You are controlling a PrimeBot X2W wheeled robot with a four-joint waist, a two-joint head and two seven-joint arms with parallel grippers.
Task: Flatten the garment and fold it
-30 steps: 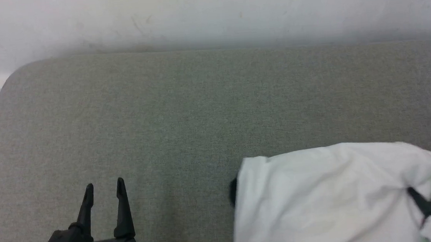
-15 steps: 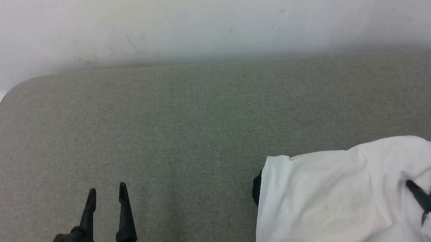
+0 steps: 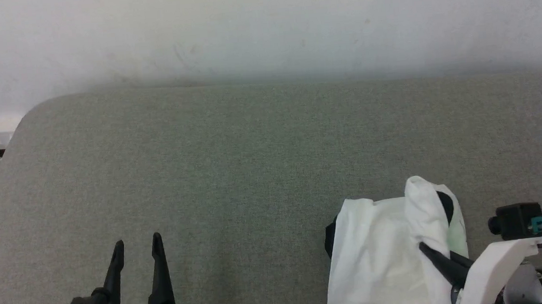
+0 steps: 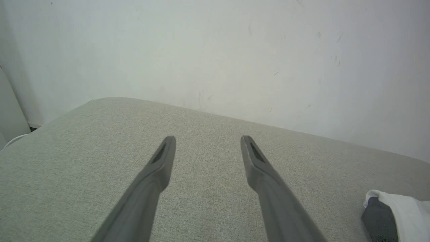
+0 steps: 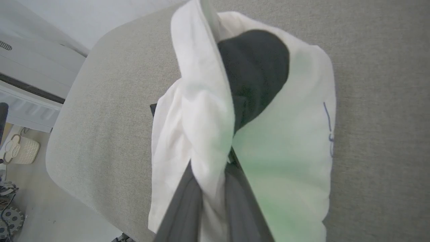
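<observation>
at the lower right of the head view, the garment (image 3: 381, 259) lies bunched on a grey-green padded surface (image 3: 233, 164), near its front edge. the right gripper (image 3: 441, 259) is clamped on a raised fold of the white body, cloth pinched between its two dark fingers (image 5: 181, 208). that fold stands up in a peak, and a patch of black sleeve (image 5: 255, 67) shows inside it. another bit of black peeks out at the garment's left edge (image 3: 330, 236).

the left gripper (image 3: 138, 242) hovers well apart from the garment at the lower left, its fingers spread with nothing between them and only bare surface beyond them.

off the surface's edge, in the right wrist view, sits a pale, perforated thing, perhaps a small basket (image 5: 20, 149); its contents are too small to tell.
</observation>
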